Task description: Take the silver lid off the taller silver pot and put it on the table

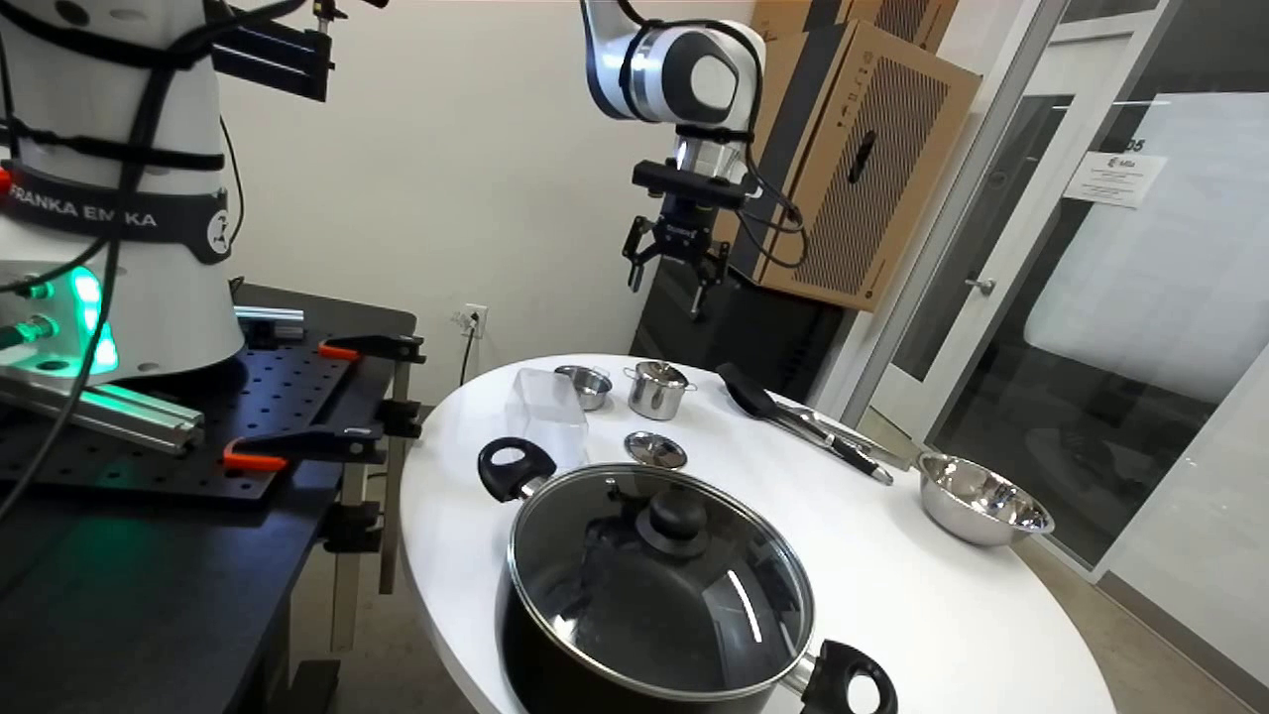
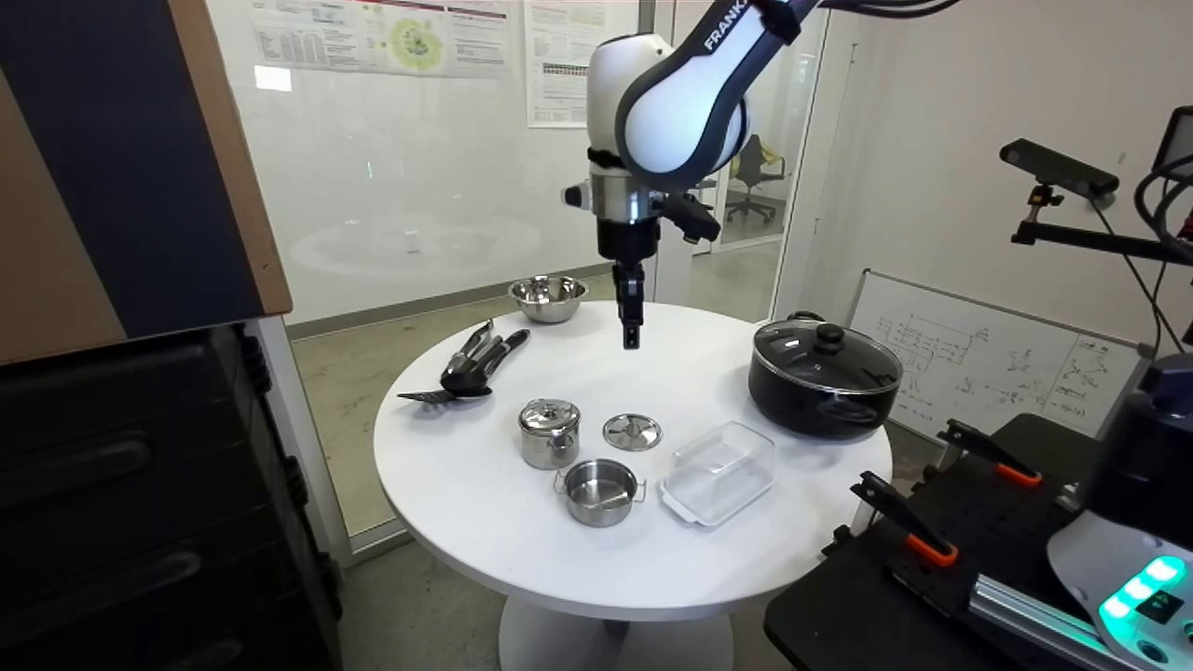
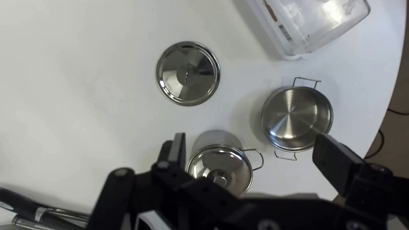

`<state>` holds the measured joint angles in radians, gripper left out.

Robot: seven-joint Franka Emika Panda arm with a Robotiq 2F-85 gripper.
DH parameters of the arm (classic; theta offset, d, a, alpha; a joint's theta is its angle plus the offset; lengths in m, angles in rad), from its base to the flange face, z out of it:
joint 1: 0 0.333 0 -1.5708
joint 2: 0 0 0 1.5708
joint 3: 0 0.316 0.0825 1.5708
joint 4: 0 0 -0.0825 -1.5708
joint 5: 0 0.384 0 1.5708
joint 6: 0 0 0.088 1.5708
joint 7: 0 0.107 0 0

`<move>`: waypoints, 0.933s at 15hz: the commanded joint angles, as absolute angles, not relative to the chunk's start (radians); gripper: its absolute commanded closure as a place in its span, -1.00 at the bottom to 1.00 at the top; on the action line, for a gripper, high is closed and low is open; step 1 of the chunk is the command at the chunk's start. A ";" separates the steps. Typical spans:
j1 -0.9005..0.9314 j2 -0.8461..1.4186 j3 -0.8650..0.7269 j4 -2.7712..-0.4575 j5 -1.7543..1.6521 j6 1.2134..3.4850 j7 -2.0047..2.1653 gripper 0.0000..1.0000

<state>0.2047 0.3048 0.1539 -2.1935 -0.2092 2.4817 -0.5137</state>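
The taller silver pot (image 1: 655,403) (image 2: 550,450) stands upright on the white table (image 1: 892,595) (image 2: 522,559) in both exterior views. A silver lid with a small knob (image 1: 661,374) (image 2: 550,411) sits on it. In the wrist view the lid (image 3: 223,164) shows at the bottom, partly hidden by a finger; the pot's side (image 3: 217,137) shows behind it. My gripper (image 1: 666,297) (image 2: 632,340) is well above the table, pointing down. Its fingers (image 3: 249,143) are wide apart with nothing held between them.
A second silver lid (image 2: 632,431) (image 3: 188,74) lies flat on the table. Near it stand a shorter open silver pot (image 2: 600,492) (image 3: 297,118) and a clear plastic container (image 2: 718,475). A black pot with glass lid (image 2: 825,391), utensils (image 2: 480,363) and a silver bowl (image 2: 548,300) stand farther off.
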 commanded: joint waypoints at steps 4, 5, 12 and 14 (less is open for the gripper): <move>0.255 0.495 0.156 -2.064 -0.339 2.567 -0.364 -1.00; 0.256 0.511 0.155 -2.049 -0.339 2.574 -0.350 -1.00; 0.223 0.495 0.175 -2.072 -0.310 2.568 -0.381 -1.00; 0.205 0.513 0.180 -2.070 -0.298 2.593 -0.391 -1.00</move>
